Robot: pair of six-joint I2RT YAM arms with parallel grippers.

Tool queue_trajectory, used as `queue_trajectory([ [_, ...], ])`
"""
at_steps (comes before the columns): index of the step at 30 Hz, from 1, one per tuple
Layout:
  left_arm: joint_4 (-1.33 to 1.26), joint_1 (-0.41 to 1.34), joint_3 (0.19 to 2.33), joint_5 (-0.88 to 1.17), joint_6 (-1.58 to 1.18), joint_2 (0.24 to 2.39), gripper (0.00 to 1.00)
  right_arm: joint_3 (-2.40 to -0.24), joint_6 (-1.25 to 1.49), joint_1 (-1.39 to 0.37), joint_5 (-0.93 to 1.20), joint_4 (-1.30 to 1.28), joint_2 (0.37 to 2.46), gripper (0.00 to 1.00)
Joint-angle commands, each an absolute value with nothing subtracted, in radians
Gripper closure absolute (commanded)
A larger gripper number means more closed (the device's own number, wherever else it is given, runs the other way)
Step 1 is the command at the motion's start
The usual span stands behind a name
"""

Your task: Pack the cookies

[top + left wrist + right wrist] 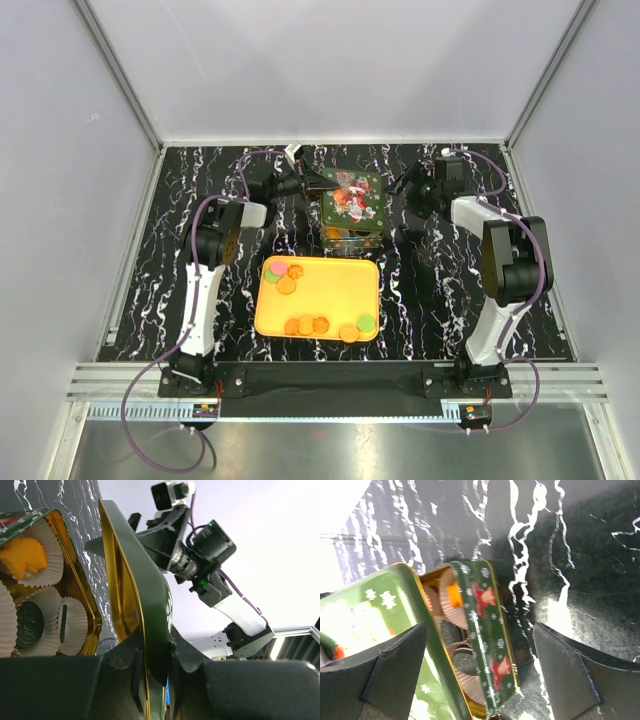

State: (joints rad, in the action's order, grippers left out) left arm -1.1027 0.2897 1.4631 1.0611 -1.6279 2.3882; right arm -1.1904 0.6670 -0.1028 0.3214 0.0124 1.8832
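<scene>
Nearest the arm bases, a yellow tray (330, 290) lies on the black marbled table (430, 300) with loose cookies (306, 325) on it. These are small round discs, mostly orange, with pink and green ones at the tray's far left corner and near right corner, and the others also at the far left corner or strung along the near edge. Just beyond the tray stands a green Christmas tin (492, 680). Its white paper cups (50, 555) hold more cookies: an orange one and dark sandwich ones, one of them standing on edge. The left gripper (312, 181) reaches in from the tin's left and is clamped on the rim of the green, gold-lined lid (150, 605), which stands tilted over the open tin. The right gripper (405, 187) hangs at the tin's right side, jaws wide apart and gripping nothing. In its wrist view the packed cookies show between its fingers, while the tray's cookies lie well nearer than both grippers.
</scene>
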Motion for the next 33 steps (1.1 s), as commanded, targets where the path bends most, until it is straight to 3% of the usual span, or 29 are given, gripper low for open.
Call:
queue_trajectory([
  [1, -1.201, 0.301, 1.462, 1.026, -1.635, 2.359, 0.94, -1.172, 0.701, -0.11, 0.294, 0.095, 1.801, 0.05],
  [13, -1.17, 0.308, 1.473, 1.014, -1.621, 2.387, 0.91, -1.109, 0.729, -0.113, 0.451, 0.273, 1.824, 0.02],
  [33, -1.141, 0.301, 1.454, 1.012, -1.585, 2.43, 0.91, -1.137, 0.727, -0.161, 0.535, 0.298, 1.936, 0.02],
])
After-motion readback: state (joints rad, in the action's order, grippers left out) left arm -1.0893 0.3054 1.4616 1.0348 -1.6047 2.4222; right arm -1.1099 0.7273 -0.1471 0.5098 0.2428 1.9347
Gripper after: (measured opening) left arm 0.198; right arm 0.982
